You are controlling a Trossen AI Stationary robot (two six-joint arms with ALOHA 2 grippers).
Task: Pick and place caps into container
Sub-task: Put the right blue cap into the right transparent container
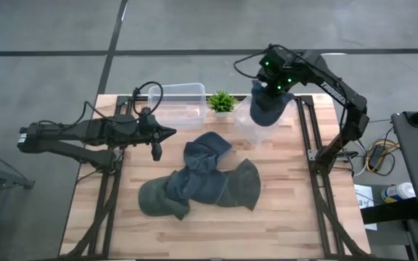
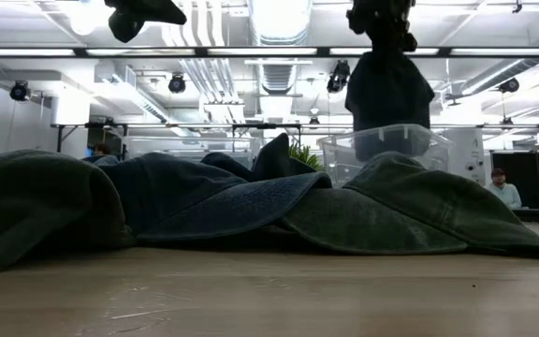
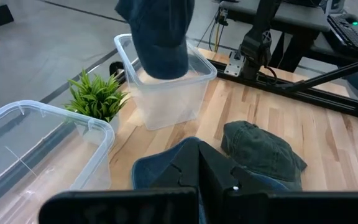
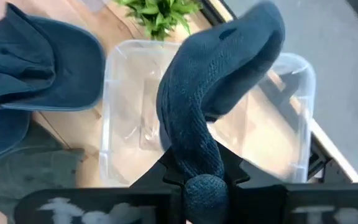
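My right jaws (image 4: 194, 177) are clamped on a dark slate-blue floppy fabric cap (image 4: 213, 81), which hangs above the clear plastic container (image 1: 256, 125) at the right rear of the wooden desk (image 1: 281, 210). In the low view the cap's lower edge dips to about the container's rim; I can't tell whether it touches. Container looks empty inside.

My left jaws (image 1: 158, 134) are clenched on nothing, parked above the desk's left rear, just beside a second clear plastic bin (image 1: 176, 105).

A small green potted plant (image 1: 222, 101) sits between the two bins.

The remaining caps lie in an overlapping heap (image 1: 198, 181) mid-desk: a slate-blue one (image 1: 207, 151) nearest the bins, olive-green ones at the heap's left (image 1: 158, 197) and right (image 1: 244, 185).

A person (image 2: 502, 187) is visible in the room far behind.
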